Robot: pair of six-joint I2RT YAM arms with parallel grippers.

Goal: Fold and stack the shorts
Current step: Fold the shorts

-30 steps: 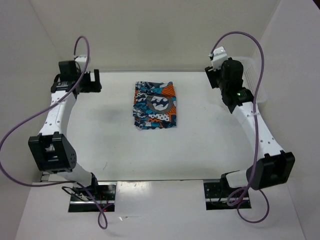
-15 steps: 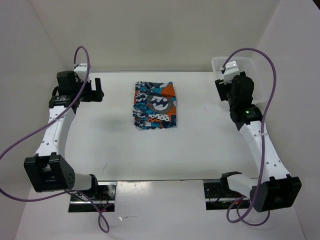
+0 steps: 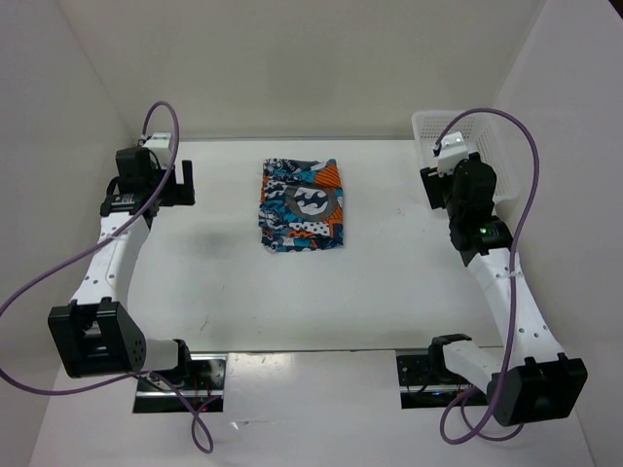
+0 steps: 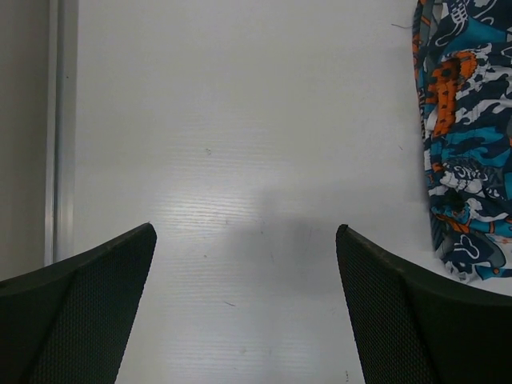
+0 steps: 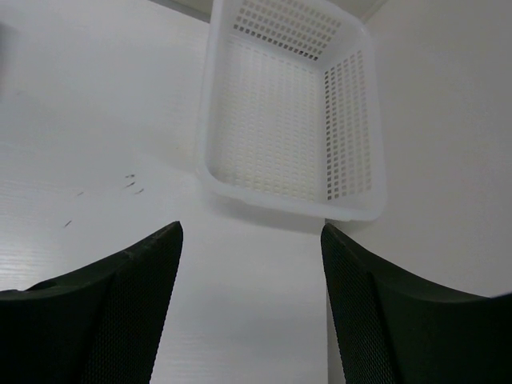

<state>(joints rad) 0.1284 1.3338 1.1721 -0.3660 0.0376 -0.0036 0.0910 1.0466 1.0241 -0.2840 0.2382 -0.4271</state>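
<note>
The left claw [image 4: 244, 232] stands spread as wide as it goes, with nothing between its two black mesh-faced fingers [image 4: 88, 304] but bare white table top [image 4: 240, 120]; it has hold of nothing and hangs over the table without touching any cloth. The soft fabric shorts in a patchwork print of teal-blue, orange, white and black [image 3: 304, 204] lie off to this claw's right, clear of it. In the left wrist view only their near edge shows, just outside the right-hand finger and ahead of its tip. Seen from above, the shorts are folded into a compact rectangle, flat on the table, with a grey circular wave emblem facing up. They sit between the two claws, apart from both, and somewhat nearer the left one. The right claw [image 5: 250, 228] is also parted, a little less widely, and nothing is caught between its fingers. Straight ahead of it, just beyond the fingertips, stands a white plastic mesh basket [image 5: 280, 202], upright on the table by the side wall, its perforated floor showing. The shorts lie well off to this claw's left, out of the right wrist view.
</note>
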